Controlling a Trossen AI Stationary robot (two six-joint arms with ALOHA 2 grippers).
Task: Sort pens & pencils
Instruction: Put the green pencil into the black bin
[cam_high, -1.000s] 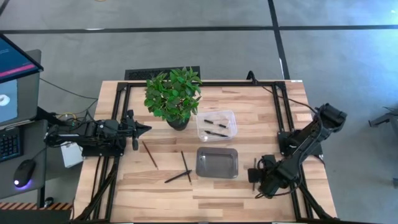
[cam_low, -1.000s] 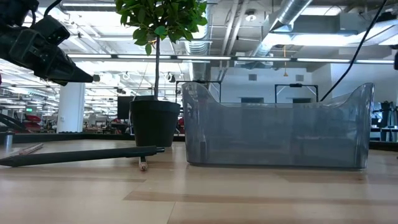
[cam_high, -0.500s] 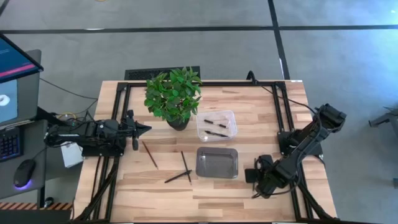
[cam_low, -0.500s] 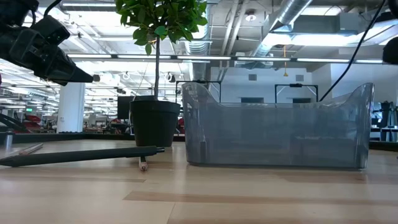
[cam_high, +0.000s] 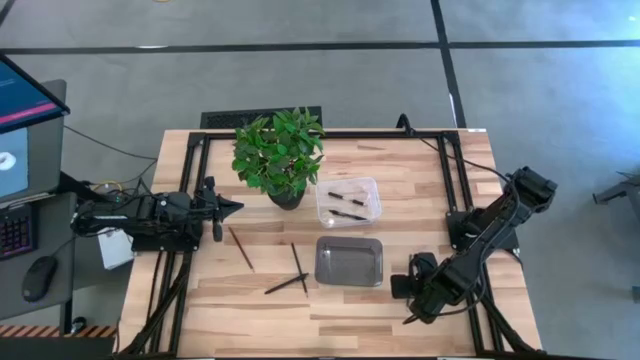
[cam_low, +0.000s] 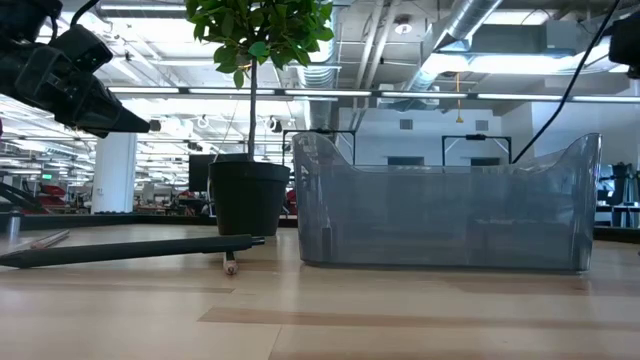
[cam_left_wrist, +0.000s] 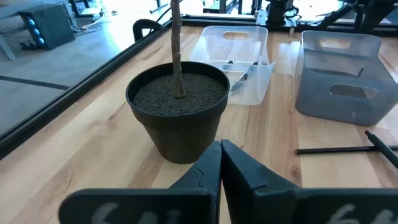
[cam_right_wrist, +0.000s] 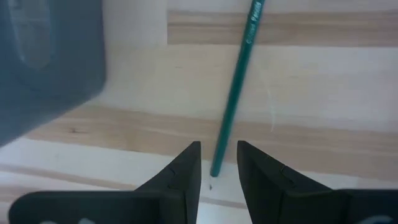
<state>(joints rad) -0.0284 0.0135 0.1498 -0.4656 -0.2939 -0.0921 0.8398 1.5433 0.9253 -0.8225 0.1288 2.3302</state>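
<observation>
Two slim dark pencils and a black pen lie flat on the wood left of the grey tray: one (cam_high: 241, 248), one (cam_high: 298, 266) and one (cam_high: 285, 284); the last two cross. More dark pens (cam_high: 347, 205) lie in the clear bin. A green pencil (cam_right_wrist: 239, 81) lies flat on the table in the right wrist view. My right gripper (cam_right_wrist: 217, 152) is open, low at the table's near right (cam_high: 400, 286), its fingertips standing either side of that pencil's end without touching it. My left gripper (cam_left_wrist: 221, 155) is shut and hangs in the air beside the plant pot (cam_high: 232, 207).
A potted plant (cam_high: 280, 155) stands at the far middle, right in front of my left gripper. The clear bin (cam_high: 372, 188) sits behind the grey tray (cam_high: 349, 261). Black frame rails (cam_high: 455, 190) run along the table's sides. Bare wood lies along the near edge.
My right arm has crept a little toward the table's left and near edge, closing on the grey tray's right side; its upper part now shows at the low view's top right corner. The pencils and bins have stayed put.
</observation>
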